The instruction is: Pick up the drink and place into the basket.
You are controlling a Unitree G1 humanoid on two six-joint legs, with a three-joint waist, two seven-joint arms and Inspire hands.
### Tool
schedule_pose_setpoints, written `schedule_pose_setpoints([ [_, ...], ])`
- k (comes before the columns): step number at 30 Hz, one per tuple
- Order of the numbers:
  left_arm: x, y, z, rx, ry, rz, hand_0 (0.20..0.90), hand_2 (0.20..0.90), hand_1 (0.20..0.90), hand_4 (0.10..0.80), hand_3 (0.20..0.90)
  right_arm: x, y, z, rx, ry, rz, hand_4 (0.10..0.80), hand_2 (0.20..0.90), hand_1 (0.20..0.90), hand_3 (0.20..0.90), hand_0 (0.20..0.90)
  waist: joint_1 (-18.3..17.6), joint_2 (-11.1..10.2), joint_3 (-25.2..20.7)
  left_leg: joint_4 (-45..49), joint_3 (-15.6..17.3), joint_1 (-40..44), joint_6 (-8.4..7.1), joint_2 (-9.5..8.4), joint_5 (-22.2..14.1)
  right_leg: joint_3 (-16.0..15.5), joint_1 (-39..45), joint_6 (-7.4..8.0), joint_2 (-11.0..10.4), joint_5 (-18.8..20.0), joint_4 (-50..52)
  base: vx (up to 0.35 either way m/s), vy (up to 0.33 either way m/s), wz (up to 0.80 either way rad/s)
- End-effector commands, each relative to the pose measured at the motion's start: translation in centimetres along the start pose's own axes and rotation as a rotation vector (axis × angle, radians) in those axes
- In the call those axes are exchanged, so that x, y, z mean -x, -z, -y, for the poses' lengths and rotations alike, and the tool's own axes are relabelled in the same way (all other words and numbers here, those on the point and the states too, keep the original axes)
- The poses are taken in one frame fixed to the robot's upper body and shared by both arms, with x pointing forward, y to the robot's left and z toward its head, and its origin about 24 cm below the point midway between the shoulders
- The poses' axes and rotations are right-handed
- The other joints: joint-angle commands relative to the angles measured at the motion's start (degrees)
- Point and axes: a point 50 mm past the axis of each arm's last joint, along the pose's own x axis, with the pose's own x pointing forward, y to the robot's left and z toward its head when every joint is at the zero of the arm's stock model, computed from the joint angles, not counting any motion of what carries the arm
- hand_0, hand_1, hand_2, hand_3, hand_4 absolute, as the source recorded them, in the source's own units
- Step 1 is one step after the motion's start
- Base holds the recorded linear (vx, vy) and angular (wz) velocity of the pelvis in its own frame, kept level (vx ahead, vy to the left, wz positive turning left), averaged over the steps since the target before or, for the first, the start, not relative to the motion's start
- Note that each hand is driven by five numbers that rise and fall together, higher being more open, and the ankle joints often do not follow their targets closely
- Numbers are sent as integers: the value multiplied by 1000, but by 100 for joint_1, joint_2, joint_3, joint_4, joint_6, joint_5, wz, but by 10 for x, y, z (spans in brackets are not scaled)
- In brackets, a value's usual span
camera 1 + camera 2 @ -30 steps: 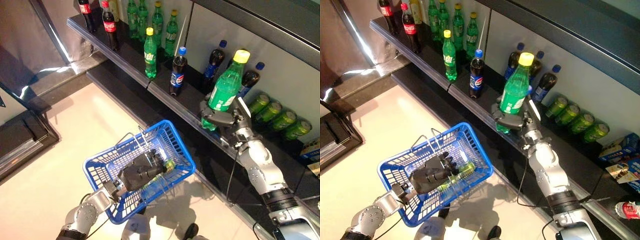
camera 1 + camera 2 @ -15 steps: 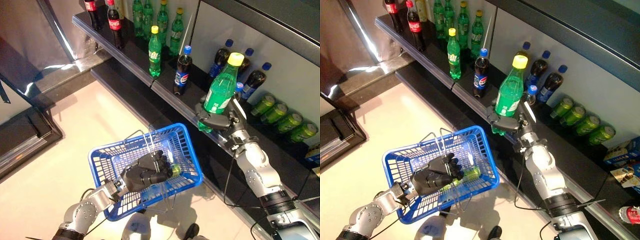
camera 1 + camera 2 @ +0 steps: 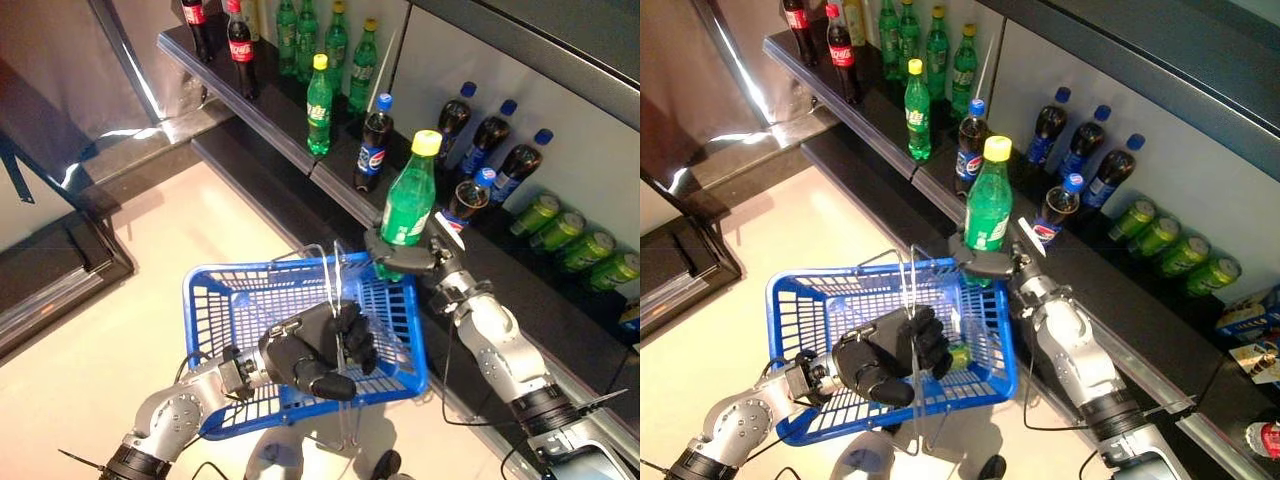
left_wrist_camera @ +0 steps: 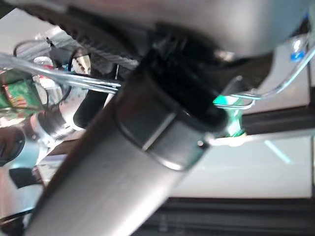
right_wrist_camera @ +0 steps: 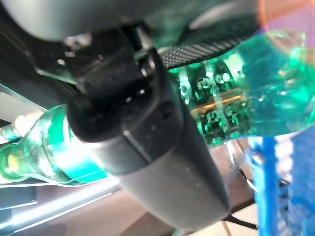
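Since a second ago our right hand (image 3: 405, 262) has carried the green bottle (image 3: 407, 204) off the shelf (image 3: 300, 160) line and toward us; its base now sits over the far right rim of the blue basket (image 3: 215, 300), where earlier it was well clear of it. Basket has also come up and closer to the shelf, partly camera shift though. We judge the transfer is most of the way done: what's left is bringing the bottle fully over the opening, lowering it and letting go.

Right arm reaches forward from lower right, hand wrapped round the bottle's lower body, fingers curled tight on it, bottle upright with a slight tilt, yellow cap up. The right wrist view shows the green plastic pressed against the hand with blue basket mesh right next to it.

Left hand (image 3: 320, 350) is inside the basket area, fingers curled round the wire handles (image 3: 338, 290), holding the basket up. Green drink cans already lie in the basket by those fingers.
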Motion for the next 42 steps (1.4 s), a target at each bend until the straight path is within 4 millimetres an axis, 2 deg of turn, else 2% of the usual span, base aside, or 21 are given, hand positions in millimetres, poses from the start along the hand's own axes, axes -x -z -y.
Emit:
schedule_pose_setpoints([
  [1,-50,-36,76,-179,669,243,300,300,300,100,200,-10,-45,-25,26,-139,258,100,300,300,200,300,-65,87,-1551,-30,480,449,88,123,-673,42,-47,40,-70,-52,161,0,0,0],
  [12,-57,-41,89,-272,722,263,300,300,300,100,200,-6,-20,-45,-54,-163,183,100,300,300,200,300,-113,107,-1560,-30,514,437,99,124,-661,91,-57,36,-65,-72,168,0,0,0],
  [18,-56,-44,90,-291,716,271,300,300,300,100,200,-3,-14,-47,-76,-154,171,100,300,300,200,300,-120,109,-1570,-30,539,425,92,136,-657,101,-55,38,-56,-71,148,0,0,0],
  [26,-44,-52,92,-364,681,298,300,300,300,100,200,13,-1,-46,-96,-148,133,100,300,300,200,300,-201,102,-1567,-30,626,389,76,171,-635,180,-112,43,-42,-63,139,0,0,0],
  [34,-38,-56,94,-396,661,308,300,300,300,100,200,20,1,-42,-89,-148,125,100,300,300,200,300,-272,93,-1548,-30,681,379,65,194,-624,228,-125,47,-30,-58,121,-4,-3,-2],
  [42,-32,-60,95,-420,640,311,300,300,300,100,200,25,-7,-38,-75,-169,152,100,300,300,200,300,-345,83,-1529,-30,713,365,46,232,-613,255,-146,39,-4,-61,121,-5,-9,-5],
])
